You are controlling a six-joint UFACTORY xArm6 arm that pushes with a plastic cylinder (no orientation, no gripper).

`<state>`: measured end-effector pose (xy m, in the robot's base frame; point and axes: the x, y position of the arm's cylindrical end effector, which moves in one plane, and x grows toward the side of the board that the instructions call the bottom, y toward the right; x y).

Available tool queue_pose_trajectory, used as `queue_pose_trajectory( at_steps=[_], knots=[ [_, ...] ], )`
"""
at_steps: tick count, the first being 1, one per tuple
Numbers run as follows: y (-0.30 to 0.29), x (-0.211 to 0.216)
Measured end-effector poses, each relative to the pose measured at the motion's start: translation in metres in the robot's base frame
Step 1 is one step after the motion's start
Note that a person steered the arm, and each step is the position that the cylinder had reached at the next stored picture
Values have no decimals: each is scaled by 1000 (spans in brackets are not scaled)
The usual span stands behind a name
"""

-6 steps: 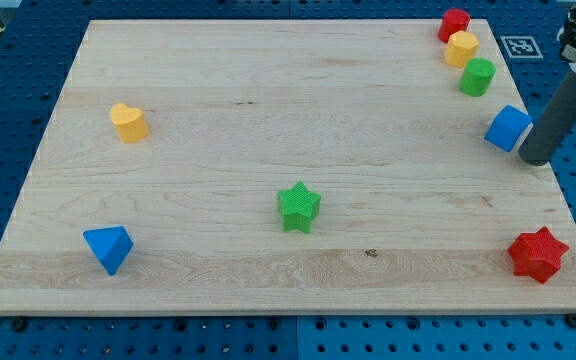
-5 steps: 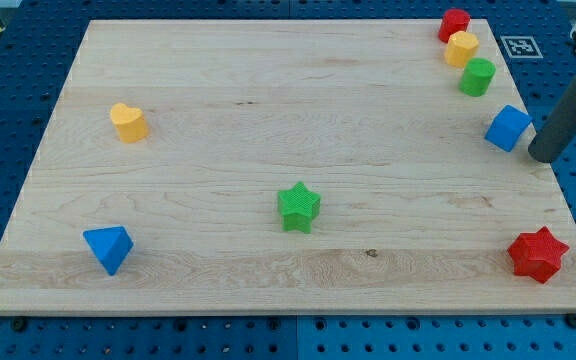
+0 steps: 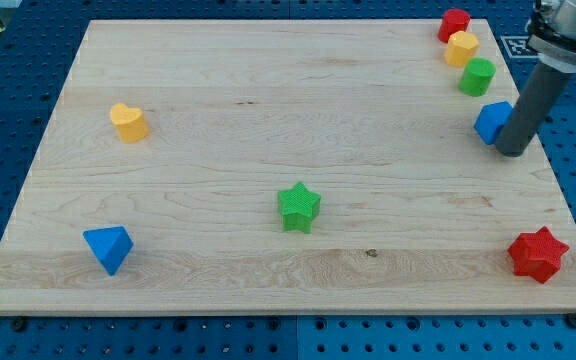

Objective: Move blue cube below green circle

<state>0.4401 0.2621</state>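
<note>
The blue cube (image 3: 491, 122) sits near the board's right edge, just below the green circle (image 3: 477, 77). My tip (image 3: 511, 152) is at the cube's lower right side, touching it, and the rod hides the cube's right part. The green circle is a short cylinder, a little up and left of the cube.
A yellow block (image 3: 461, 48) and a red block (image 3: 454, 24) sit above the green circle at the top right. A red star (image 3: 538, 254) lies bottom right, a green star (image 3: 299, 207) centre, a yellow heart (image 3: 128, 122) left, a blue triangle (image 3: 108, 248) bottom left. The wooden board (image 3: 268, 90) has an edge near the tip.
My tip has moved left from just inside the board's right edge onto the cube's right side. The blue cube has shifted left, a little nearer under the green circle.
</note>
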Motion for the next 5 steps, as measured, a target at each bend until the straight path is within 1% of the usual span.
queue_pose_trajectory(
  at_steps=[1,3,5],
  knots=[
    [26,0],
    [-2,-7],
    [-8,-17]
  ],
)
